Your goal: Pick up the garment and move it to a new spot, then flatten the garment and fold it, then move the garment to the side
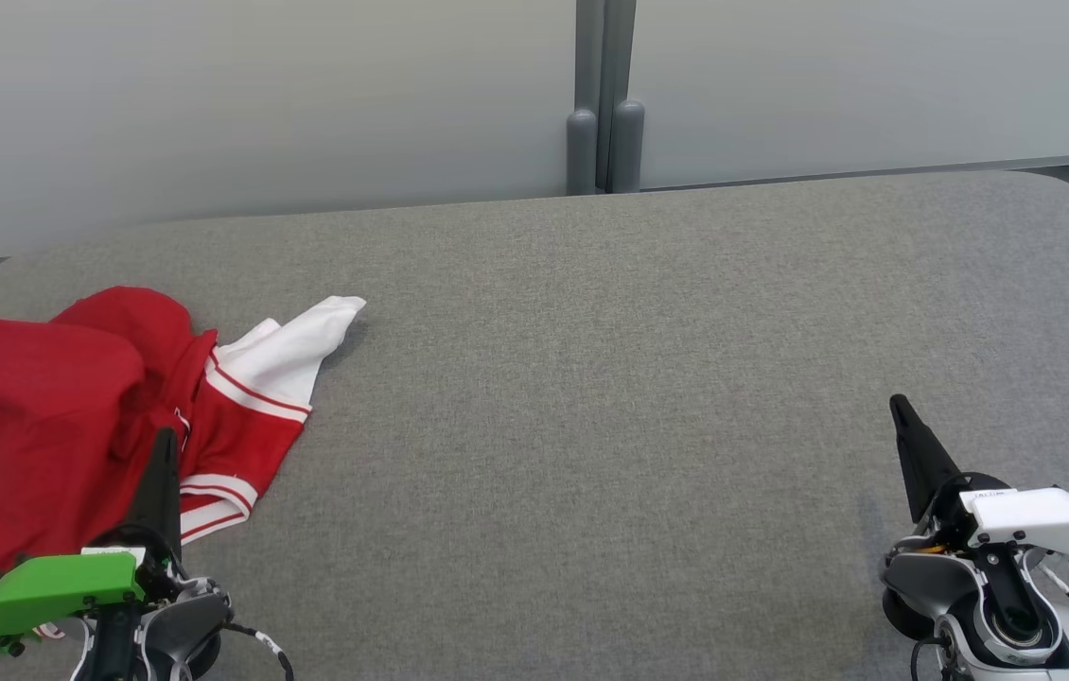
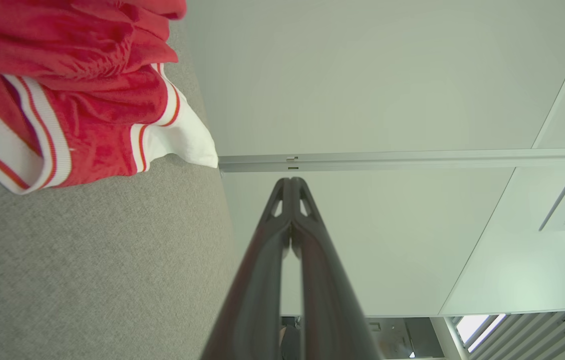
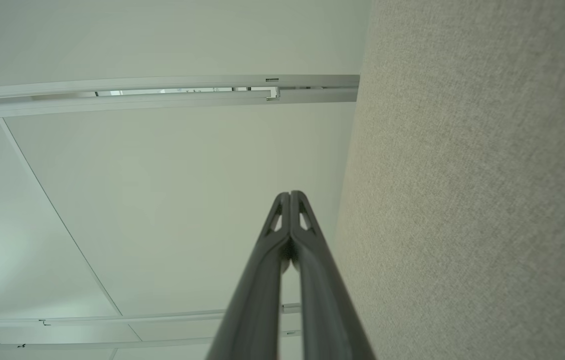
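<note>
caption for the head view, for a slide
Crumpled red-and-white garment lies left on the grey surface; left end effector shut beside it, right end effector shut far right.

Head cam high; L-wrist near garment (image 2: 87,115)

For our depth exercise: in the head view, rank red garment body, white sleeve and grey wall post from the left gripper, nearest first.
1. Red garment body, right by the left gripper, left side.
2. White sleeve, farther back.
3. Grey wall post, beyond the table.

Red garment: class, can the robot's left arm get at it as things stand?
Probably yes: the garment lies crumpled right by the left fingers, nothing between them; they are shut, though.
</note>
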Tool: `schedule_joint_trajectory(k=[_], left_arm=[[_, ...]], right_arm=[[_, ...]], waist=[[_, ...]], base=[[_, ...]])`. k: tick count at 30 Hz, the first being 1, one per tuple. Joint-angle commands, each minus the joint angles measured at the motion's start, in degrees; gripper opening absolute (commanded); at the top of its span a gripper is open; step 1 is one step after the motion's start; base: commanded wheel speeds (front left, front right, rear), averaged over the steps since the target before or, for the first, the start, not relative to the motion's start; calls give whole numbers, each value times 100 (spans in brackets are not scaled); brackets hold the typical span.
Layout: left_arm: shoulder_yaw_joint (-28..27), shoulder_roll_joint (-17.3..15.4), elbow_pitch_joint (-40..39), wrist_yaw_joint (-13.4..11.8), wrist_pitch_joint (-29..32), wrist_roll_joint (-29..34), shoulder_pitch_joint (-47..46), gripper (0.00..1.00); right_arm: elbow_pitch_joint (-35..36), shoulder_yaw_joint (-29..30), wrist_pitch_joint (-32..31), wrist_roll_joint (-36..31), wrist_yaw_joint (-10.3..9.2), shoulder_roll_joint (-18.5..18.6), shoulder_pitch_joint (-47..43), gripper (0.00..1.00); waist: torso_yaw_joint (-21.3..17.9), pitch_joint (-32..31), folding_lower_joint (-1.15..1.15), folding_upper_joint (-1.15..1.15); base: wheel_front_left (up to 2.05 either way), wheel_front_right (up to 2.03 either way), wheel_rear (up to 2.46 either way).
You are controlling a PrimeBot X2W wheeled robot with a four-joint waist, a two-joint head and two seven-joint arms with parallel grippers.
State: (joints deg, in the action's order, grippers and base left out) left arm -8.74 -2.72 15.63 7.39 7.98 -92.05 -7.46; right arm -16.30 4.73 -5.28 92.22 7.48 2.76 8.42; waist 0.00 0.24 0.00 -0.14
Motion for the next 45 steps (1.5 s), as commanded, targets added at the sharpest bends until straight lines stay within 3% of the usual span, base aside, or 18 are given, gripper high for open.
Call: schedule_joint_trajectory(k=[1, 19, 20, 34, 45], left_arm=[[6, -13, -6, 28, -8, 21, -79, 0], [6, -13, -6, 29, -8, 21, -79, 0], [0, 0, 0, 0, 0, 1, 0, 100], [249, 3, -88, -5, -282, 94, 286, 100], [530, -136, -199, -96, -619, 813, 387, 100]], right_arm=[[24, -3, -7, 46, 3, 27, 20, 0], [24, -3, -7, 46, 3, 28, 20, 0], [0, 0, 1, 0, 0, 0, 0, 100], [57, -120, 283, -270, -1, -30, -264, 100], [286, -91, 551, -1770, 0, -20, -363, 100]], waist=[[0, 0, 0, 14], [0, 0, 0, 14], [0, 0, 0, 0], [-5, -4, 0, 1], [-9, -13, 0, 2]], base=[[0, 0, 0], [0, 0, 0], [0, 0, 0], [0, 0, 0], [0, 0, 0]])
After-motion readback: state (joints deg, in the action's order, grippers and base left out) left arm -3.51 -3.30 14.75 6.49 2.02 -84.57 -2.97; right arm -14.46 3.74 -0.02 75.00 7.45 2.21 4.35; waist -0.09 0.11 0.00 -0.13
